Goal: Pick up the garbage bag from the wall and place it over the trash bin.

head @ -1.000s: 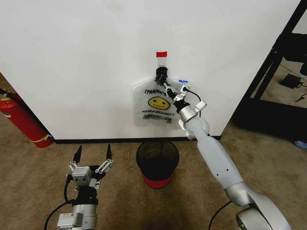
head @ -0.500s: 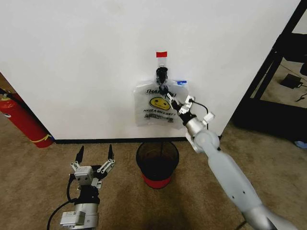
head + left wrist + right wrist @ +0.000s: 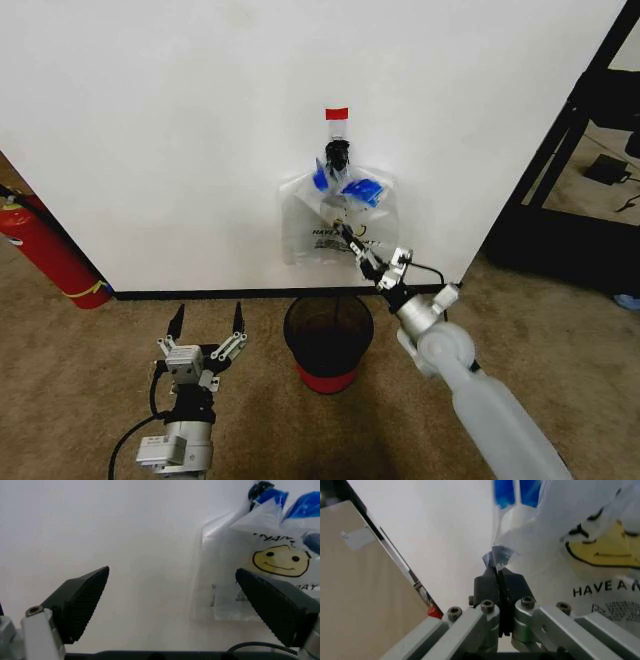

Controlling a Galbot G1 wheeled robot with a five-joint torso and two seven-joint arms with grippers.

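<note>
Right hand (image 3: 343, 231) of mine is clamped on the thin translucent white smiley garbage bag (image 3: 312, 222); I should draw it gently clear of the black wall hook (image 3: 336, 152).

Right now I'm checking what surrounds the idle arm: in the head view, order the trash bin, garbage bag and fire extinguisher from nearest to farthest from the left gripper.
1. Trash bin: on the floor just right of the left gripper.
2. Garbage bag: up on the wall, pinched by the right gripper.
3. Fire extinguisher: far left, against the wall.
Bag and extinguisher are nearly level; their order is uncertain.
</note>
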